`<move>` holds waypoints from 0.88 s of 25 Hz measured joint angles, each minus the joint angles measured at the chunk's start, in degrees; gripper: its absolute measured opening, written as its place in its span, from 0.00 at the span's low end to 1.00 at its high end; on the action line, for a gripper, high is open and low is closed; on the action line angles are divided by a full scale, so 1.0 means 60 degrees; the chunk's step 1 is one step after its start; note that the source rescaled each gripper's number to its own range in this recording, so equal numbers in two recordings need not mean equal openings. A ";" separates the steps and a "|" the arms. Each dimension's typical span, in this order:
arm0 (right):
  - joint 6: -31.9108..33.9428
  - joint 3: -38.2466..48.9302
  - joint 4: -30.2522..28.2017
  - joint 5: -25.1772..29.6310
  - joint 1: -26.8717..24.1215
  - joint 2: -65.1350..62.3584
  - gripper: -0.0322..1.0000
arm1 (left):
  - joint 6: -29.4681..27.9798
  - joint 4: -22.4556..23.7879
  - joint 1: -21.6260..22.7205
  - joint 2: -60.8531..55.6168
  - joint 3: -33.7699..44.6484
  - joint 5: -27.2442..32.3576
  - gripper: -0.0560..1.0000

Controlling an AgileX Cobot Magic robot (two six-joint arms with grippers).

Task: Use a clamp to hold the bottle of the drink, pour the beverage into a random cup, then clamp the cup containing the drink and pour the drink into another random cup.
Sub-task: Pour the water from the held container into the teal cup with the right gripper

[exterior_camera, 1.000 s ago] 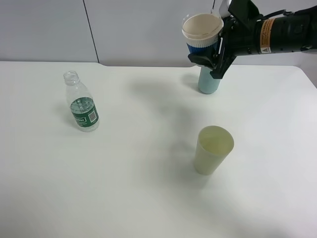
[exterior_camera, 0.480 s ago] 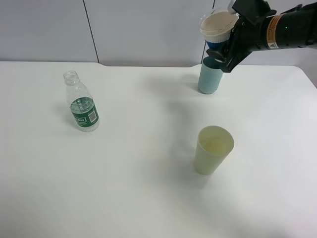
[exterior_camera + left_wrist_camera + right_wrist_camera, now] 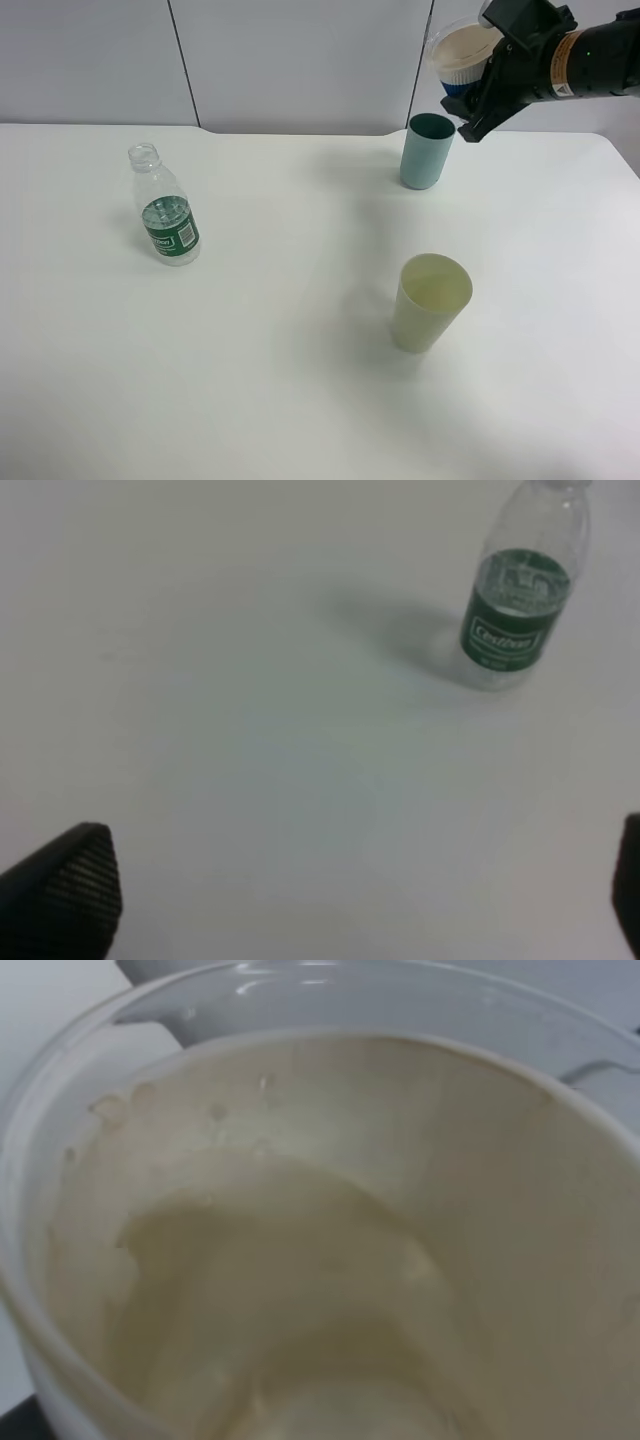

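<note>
The right gripper, on a black arm reaching in from the right, is clamped around the blue-banded cup. It holds the cup in the air over the far right part of the white worktop. The cup is tipped, with its long axis slanted. Its open mouth faces left and toward the front, and its base points back into the claw. The right wrist view looks straight into the cup, where droplets cling to the creamy inner wall.

Just below and left of it, the teal cup stands upright near the far edge. A pale green cup stands upright nearer the front, right of centre.

The bottle stands upright and uncapped toward the left edge, neck pointing up. The left gripper hangs over bare worktop with its fingertips wide apart, holding nothing, well apart from the bottle.
</note>
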 joint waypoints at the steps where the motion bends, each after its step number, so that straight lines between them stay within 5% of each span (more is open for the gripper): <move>1: 0.0000 0.0000 0.0011 0.0026 -0.0041 0.0000 0.03 | 0.0000 0.0000 0.0000 0.0000 0.0000 0.0000 1.00; 22: 0.0000 -0.0136 -0.0097 0.0805 -0.1227 0.0246 0.03 | 0.0000 0.0000 0.0000 0.0000 0.0000 0.0000 1.00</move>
